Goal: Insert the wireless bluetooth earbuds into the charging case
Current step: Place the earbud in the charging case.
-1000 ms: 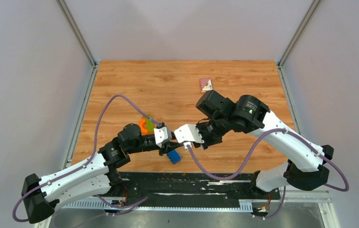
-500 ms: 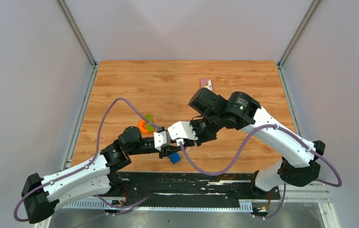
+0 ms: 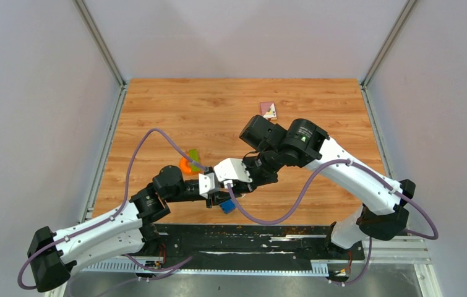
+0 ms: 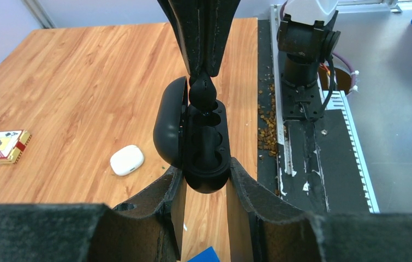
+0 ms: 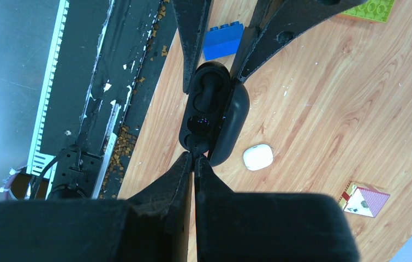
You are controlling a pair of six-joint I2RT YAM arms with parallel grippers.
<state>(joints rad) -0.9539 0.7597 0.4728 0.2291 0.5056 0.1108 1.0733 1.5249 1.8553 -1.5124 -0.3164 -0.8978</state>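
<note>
We clamp the open black charging case [image 4: 206, 161] in our left fingers [image 4: 157, 196] above the desk [image 4: 83, 82], while our right fingers [image 5: 171, 183] pinch the light, likely slippery black earbud [image 4: 202, 94] by its tip at its socket.

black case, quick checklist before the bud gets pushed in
1. Case gripped by left end effector: ok, pinched on both sides.
2. Lid open: ok, swung clear to one side.
3. Bud held by right end effector: ok, shut on it.
4. Bud lined up with a socket: ok, it sits at the socket mouth in both wrist views.
5. Bud fully seated: not ok, most of it shows outside the case.
6. Second socket free: ok, it shows as an empty hollow.
</note>
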